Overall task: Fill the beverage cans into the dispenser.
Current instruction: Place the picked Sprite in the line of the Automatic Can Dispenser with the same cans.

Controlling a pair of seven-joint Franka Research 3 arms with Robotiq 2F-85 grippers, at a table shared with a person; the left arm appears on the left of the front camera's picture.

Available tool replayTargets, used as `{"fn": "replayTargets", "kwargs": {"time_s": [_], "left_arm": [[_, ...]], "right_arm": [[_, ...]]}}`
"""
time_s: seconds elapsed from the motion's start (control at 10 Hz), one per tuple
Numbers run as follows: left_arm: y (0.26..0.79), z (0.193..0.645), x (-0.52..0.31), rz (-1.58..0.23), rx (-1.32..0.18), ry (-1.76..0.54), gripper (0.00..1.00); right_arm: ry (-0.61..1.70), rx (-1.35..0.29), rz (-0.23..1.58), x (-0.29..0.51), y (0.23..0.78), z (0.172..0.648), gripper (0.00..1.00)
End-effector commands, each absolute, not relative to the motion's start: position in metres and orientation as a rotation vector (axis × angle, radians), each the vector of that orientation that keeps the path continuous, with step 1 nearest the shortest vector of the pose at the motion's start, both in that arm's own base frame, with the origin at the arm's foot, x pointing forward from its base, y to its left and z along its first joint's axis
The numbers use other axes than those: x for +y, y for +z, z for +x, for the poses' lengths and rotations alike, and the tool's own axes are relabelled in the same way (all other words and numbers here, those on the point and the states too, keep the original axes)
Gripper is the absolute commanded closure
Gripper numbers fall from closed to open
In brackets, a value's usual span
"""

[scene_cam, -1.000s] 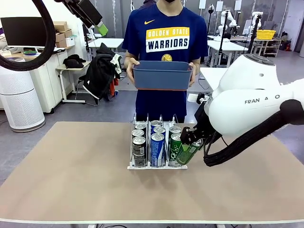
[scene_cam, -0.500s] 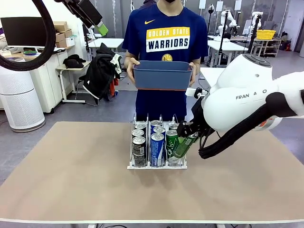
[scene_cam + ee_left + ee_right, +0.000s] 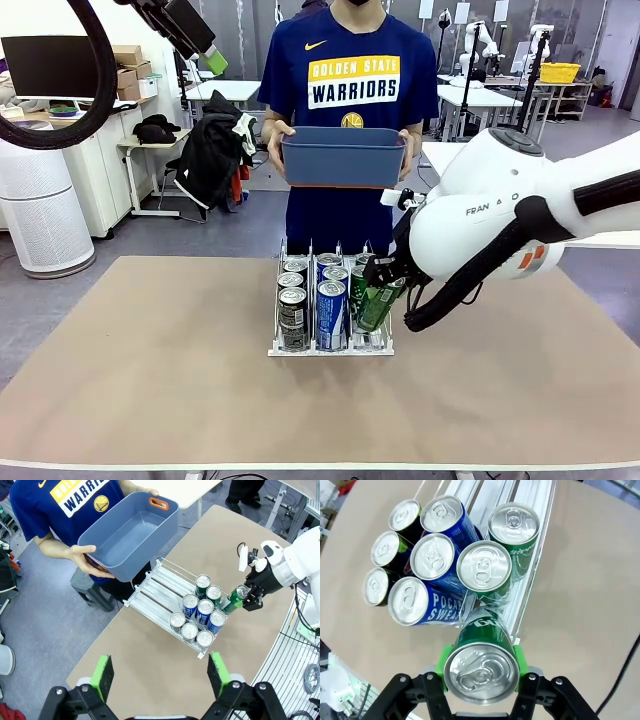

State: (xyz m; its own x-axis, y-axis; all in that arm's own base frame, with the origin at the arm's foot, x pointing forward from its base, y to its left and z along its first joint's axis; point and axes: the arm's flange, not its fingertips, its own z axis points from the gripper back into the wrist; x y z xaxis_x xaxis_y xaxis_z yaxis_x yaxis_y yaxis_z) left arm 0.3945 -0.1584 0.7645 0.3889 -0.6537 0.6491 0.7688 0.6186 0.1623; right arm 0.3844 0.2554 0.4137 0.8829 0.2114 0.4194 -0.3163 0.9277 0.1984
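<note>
Tan table (image 3: 150, 380), right gripper (image 3: 480, 666) clamping tilted green can (image 3: 482, 652) over dispenser (image 3: 375, 347) front

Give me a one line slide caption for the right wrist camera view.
Right gripper holds a tilted green can over the dispenser lane with two green cans.

Right arm (image 3: 500, 215): white rounded shells, grey FRANKA lettering, black cable looping below. Both hands: black, green pads (image 3: 102, 676). Person (image 3: 350, 80): navy short-sleeved shirt, yellow-white WARRIORS print.
</note>
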Motion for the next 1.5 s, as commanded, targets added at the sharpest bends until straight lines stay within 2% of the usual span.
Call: {"fn": "replayTargets", "kwargs": {"time_s": [0.0,0.6,0.7,0.8,0.9,1.0,1.1,1.4], "left_arm": [[0.764,0.393,-0.157,-0.175,-0.740,-0.909,0.00],[0.764,0.393,-0.157,-0.175,-0.740,-0.909,0.00],[0.764,0.393,-0.157,-0.175,-0.740,-0.909,0.00],[0.764,0.393,-0.157,-0.175,-0.740,-0.909,0.00],[0.764,0.393,-0.157,-0.175,-0.740,-0.909,0.00],[0.764,0.393,-0.157,-0.175,-0.740,-0.909,0.00],[0.764,0.393,-0.157,-0.175,-0.740,-0.909,0.00],[0.764,0.393,-0.157,-0.175,-0.740,-0.909,0.00]], "right_arm": [[0.292,-0.411,0.246,0.258,0.413,0.412,0.42],[0.336,-0.286,0.200,0.272,0.391,0.420,0.42],[0.342,-0.284,0.201,0.272,0.392,0.418,0.23],[0.344,-0.285,0.202,0.273,0.395,0.414,0.23],[0.350,-0.278,0.191,0.272,0.401,0.411,0.04],[0.366,-0.282,0.176,0.273,0.407,0.406,0.19],[0.382,-0.287,0.185,0.274,0.415,0.399,0.00],[0.410,-0.341,0.200,0.270,0.437,0.382,0.00]]}}
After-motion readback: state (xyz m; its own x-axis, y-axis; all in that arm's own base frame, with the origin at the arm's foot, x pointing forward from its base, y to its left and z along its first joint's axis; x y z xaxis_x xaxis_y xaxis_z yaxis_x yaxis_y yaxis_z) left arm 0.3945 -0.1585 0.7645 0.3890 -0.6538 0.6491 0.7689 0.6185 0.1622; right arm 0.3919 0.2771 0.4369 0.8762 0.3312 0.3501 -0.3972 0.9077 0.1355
